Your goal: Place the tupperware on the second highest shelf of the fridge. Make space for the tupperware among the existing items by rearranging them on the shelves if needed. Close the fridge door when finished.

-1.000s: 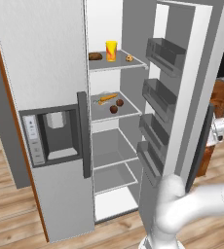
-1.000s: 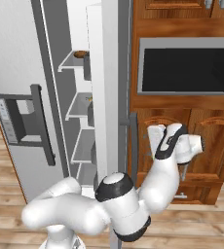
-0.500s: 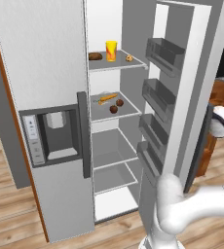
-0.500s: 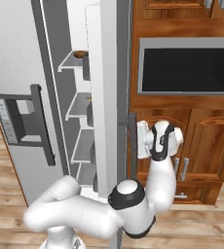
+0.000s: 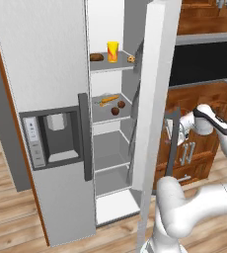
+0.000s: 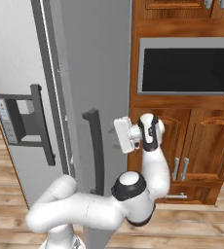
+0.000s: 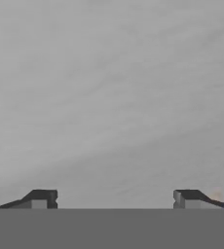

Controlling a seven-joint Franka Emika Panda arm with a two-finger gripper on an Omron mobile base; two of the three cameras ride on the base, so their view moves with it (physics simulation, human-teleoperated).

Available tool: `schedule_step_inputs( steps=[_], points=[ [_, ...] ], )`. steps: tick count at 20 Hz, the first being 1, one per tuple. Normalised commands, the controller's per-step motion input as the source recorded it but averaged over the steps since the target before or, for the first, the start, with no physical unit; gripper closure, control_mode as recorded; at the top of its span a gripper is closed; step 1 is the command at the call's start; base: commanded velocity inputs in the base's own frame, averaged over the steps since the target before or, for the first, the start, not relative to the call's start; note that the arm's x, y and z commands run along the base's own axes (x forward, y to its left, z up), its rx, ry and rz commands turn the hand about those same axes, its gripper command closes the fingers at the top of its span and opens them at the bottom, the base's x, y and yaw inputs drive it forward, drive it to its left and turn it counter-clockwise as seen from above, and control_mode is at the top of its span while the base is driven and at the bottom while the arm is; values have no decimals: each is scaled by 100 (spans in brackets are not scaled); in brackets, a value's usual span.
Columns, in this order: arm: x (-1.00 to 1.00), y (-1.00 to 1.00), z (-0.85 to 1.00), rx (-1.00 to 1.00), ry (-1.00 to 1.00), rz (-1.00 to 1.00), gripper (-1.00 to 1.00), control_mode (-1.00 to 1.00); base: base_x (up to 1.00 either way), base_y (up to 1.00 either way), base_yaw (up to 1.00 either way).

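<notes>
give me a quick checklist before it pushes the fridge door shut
1. Tupperware on the second highest shelf: ok, carrots show through it.
2. Brown balls inside the shelf's front rail: ok.
3. Yellow cup and cookie upright on the shelf above: ok.
4. Gripper open, nothing held: ok.
5. Gripper against the fridge door outer face: cannot tell if touching.
6. Door shut: not ok, it stands partly open.

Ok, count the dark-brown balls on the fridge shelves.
2, both on the second highest shelf: one dark-brown ball near the right wall, the other nearer the front. The door hides no more.
</notes>
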Motion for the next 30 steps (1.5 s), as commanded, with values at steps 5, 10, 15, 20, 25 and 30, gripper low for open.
schedule_step_inputs(
  steps=[5, 10, 15, 20, 25, 30],
  points=[
    [18, 100, 0, -10, -18, 0, -100, -100, 0, 0, 0],
    [32, 100, 1, -16, -19, -16, -100, -100, 0, 0, 0],
    [36, 90, 0, -16, -17, -63, -100, -100, 0, 0, 0],
    [58, 78, 0, -18, -14, -72, -100, -100, 0, 0, 0],
    [70, 74, 0, -18, -11, -68, -100, -100, 0, 0, 0],
    [53, 42, 0, -19, -11, -72, -100, -100, 0, 0, 0]
  ],
)
